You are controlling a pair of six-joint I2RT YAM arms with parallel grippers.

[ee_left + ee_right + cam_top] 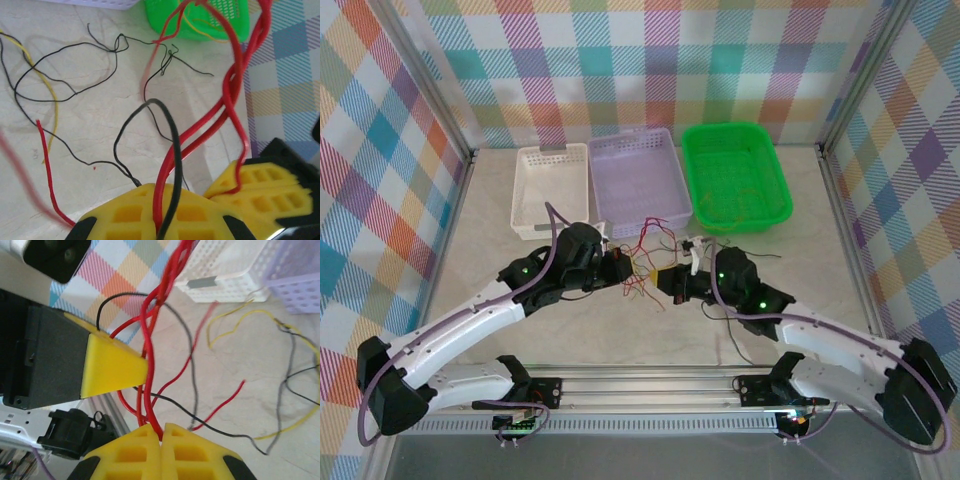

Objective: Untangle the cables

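Left jaws clenched on red + black strands of the cables [642,262], right jaws clenched on red strands just beside (tangle at ctr of surface [820,240]), presumably to tension & separate the twist.

Red, black, yellow cables [229,95] tangled on table [495,235]; red strands apparently twisted, raised

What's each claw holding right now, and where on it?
Left claw: shut on a red cable plus a black cable, mid-length. Right claw: shut on red strands, mid-length. No cable end shows at either pinch.
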